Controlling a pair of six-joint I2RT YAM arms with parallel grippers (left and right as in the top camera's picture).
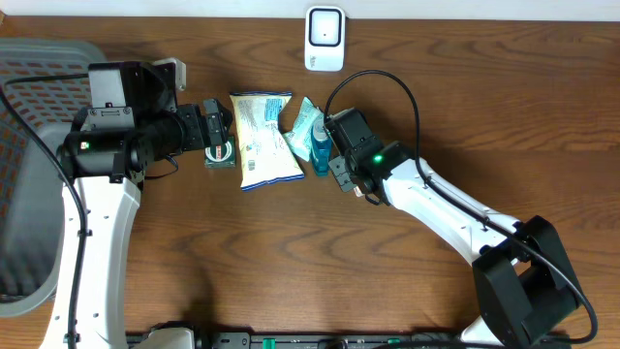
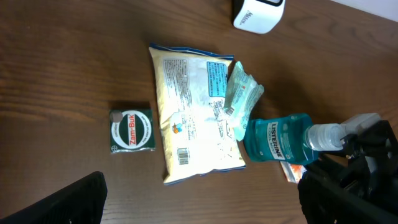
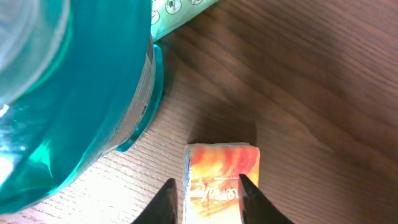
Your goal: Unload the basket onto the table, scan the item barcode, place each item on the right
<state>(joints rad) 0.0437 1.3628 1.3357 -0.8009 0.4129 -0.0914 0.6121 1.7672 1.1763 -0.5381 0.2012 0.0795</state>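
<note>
A small orange box [image 3: 222, 180] lies flat on the wooden table beside a teal mouthwash bottle [image 3: 68, 81]. My right gripper [image 3: 206, 180] hovers just over the box, jaws a narrow way apart; the left finger stands off its left edge and the right finger overlaps its top face. In the overhead view my right gripper [image 1: 336, 173] sits at the bottle [image 1: 320, 147]. My left gripper [image 2: 202, 205] is wide open with nothing between its fingers, short of a green Zam-Buk box [image 2: 130, 130]. The white scanner [image 1: 325, 39] stands at the table's far edge.
A pale snack bag [image 1: 263, 139] lies barcode side up between the two grippers, with a teal wipes packet [image 1: 305, 124] leaning on its right edge. A grey mesh basket [image 1: 19, 174] fills the left side. The table [image 1: 465, 107] is dark wood.
</note>
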